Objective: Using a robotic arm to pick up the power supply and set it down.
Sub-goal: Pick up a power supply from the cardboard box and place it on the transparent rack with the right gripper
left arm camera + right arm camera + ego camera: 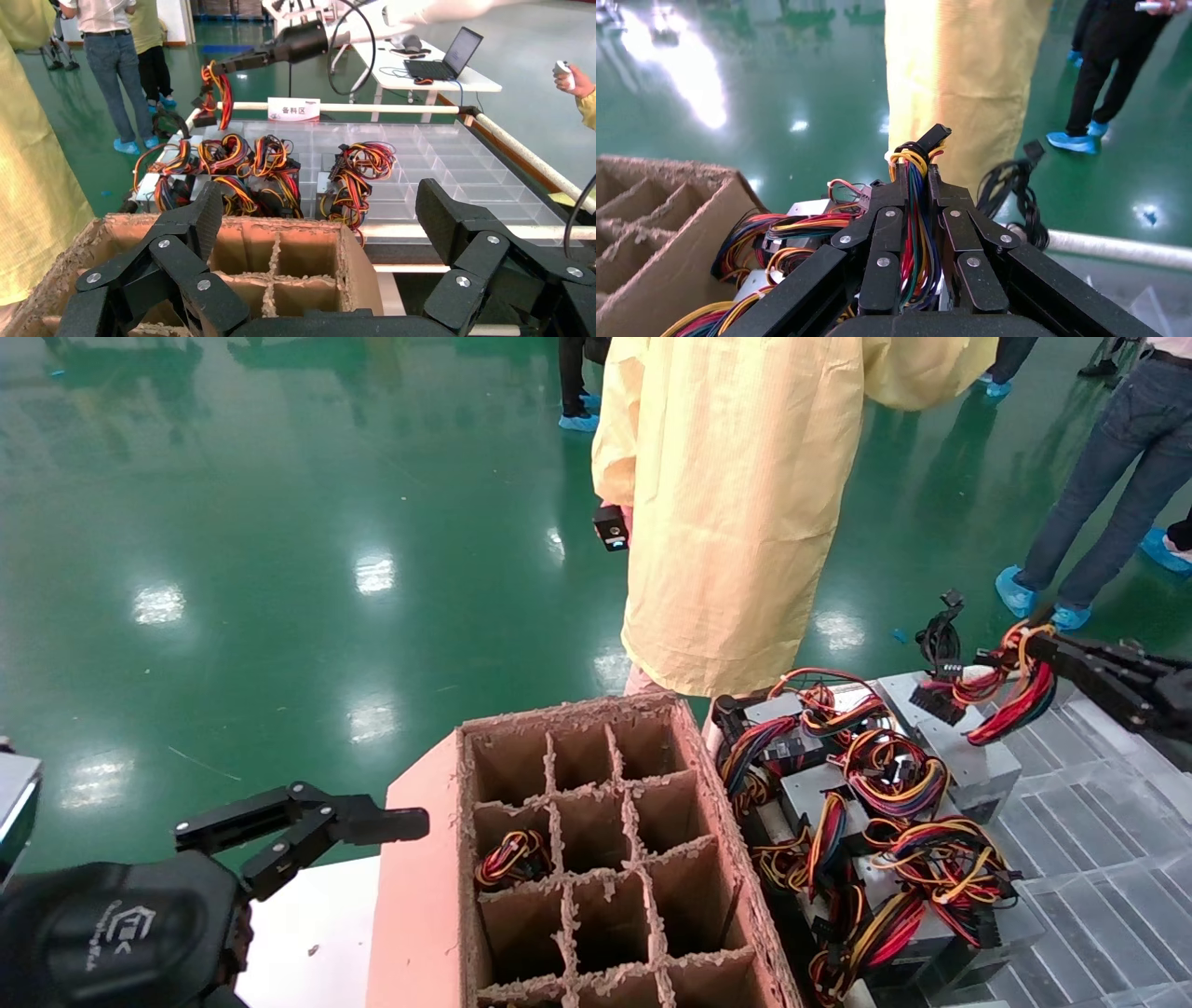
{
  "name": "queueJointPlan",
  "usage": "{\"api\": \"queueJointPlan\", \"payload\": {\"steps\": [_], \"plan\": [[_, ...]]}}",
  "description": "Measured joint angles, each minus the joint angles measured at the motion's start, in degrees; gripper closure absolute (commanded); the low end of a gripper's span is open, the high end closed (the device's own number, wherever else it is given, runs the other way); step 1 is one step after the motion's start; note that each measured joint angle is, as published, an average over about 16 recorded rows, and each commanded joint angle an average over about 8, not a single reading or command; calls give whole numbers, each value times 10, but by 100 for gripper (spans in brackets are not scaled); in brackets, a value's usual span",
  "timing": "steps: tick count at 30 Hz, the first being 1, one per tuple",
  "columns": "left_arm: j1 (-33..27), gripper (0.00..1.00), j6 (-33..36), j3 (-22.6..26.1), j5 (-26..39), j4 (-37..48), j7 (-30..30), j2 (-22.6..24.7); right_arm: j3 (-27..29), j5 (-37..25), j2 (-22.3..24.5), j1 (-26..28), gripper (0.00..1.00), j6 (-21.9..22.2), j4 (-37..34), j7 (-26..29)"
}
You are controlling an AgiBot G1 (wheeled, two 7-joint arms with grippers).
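My right gripper (1036, 643) (916, 179) is shut on the red, yellow and blue wire bundle (914, 239) of a power supply. It holds the bundle up above the far end of the pile. The bundle (1020, 696) loops down toward a silver-grey box (978, 756) lying there. I cannot tell whether that box is off the tray. The robotic arm (302, 42) shows across the tray in the left wrist view, wires hanging from its fingers. My left gripper (358, 845) (320, 210) stands open and empty beside the cardboard box, at the lower left.
A cardboard box (424, 896) with paper dividers stands in the middle; one cell holds wires (510, 859). Several more power supplies (875, 859) are piled on a clear compartment tray (1108, 859). A person in a yellow coat (736, 505) stands just behind the box.
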Motion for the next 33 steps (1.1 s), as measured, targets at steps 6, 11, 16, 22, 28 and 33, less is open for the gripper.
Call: {"api": "queueJointPlan", "payload": {"steps": [6,11,16,22,28,33], "plan": [[0,0,0,0,0,0,0,0,29,41,-9,-38,100,5,-27,0],[0,0,0,0,0,0,0,0,56,80,-15,-70,100,19,-44,5],[0,0,0,0,0,0,0,0,85,123,-23,-99,100,41,-57,12],[0,0,0,0,0,0,0,0,119,173,-33,-130,100,65,-60,13],[0,0,0,0,0,0,0,0,144,211,-42,-153,100,70,-47,7],[0,0,0,0,0,0,0,0,156,228,-46,-168,100,61,-31,-1]]}}
